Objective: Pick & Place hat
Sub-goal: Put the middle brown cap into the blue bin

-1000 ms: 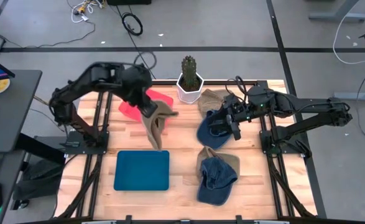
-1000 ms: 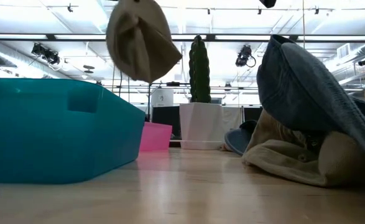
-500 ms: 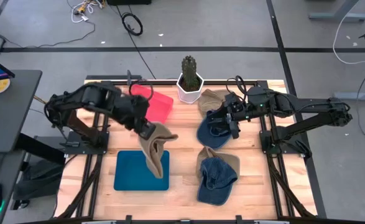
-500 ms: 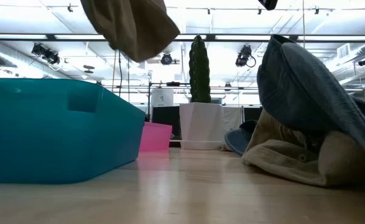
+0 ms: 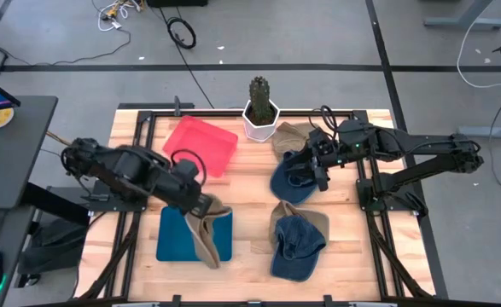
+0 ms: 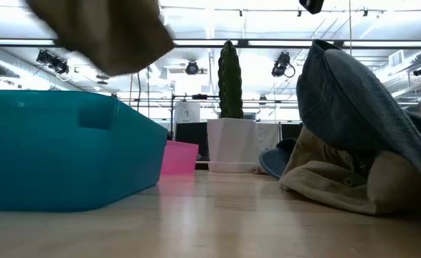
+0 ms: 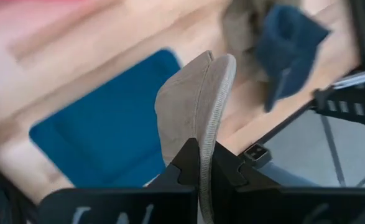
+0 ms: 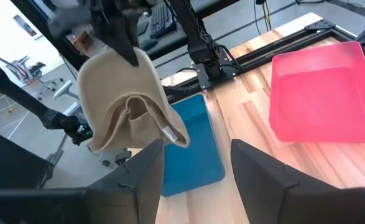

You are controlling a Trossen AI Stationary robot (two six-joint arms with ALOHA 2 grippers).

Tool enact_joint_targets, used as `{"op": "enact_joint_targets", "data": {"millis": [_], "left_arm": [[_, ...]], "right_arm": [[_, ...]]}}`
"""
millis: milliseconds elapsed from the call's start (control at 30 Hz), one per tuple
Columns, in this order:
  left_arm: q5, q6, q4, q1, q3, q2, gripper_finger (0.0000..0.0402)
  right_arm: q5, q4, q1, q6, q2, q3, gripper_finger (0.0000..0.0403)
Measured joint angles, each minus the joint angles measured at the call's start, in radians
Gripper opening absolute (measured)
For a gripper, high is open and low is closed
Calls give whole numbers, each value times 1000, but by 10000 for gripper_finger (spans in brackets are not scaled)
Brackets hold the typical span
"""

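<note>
Hanging from the left gripper (image 5: 200,205), the soft tan fabric cap (image 5: 207,234) droops over the blue plastic bin (image 5: 175,234) in the high view. Left wrist view: fingers clamp its brim, probably the firmest hold. Right wrist view: the right gripper (image 8: 194,165) stands spread, empty.

The wooden desk (image 5: 250,183) carries a pink bin (image 5: 201,146) at upper left, a teal bin (image 5: 175,236) below it, a potted cactus (image 5: 260,109) top centre, and caps (image 5: 298,237) on the right.
</note>
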Motion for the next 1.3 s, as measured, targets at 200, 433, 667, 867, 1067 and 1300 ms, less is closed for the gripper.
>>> {"op": "enact_joint_targets", "data": {"millis": [200, 433, 667, 867, 1067, 1300], "left_arm": [[81, -158, 0, -30, -151, 1, 11], [126, -192, -1, -34, -236, 19, 11], [53, -142, 0, -18, -243, 29, 11], [13, -6, -1, 6, -243, 18, 11], [14, 109, -1, 24, -243, 22, 11], [13, 103, 0, 17, -256, 39, 11]], "right_arm": [[-3, -65, 0, -65, 0, 0, 187], [-3, -114, 0, -161, 14, 0, 187], [-3, -140, 0, -158, 48, 0, 187], [-3, -151, 0, -155, 80, -1, 187], [-3, -148, 0, -130, 98, -1, 187], [-3, -145, 0, -103, 98, -1, 187]]}}
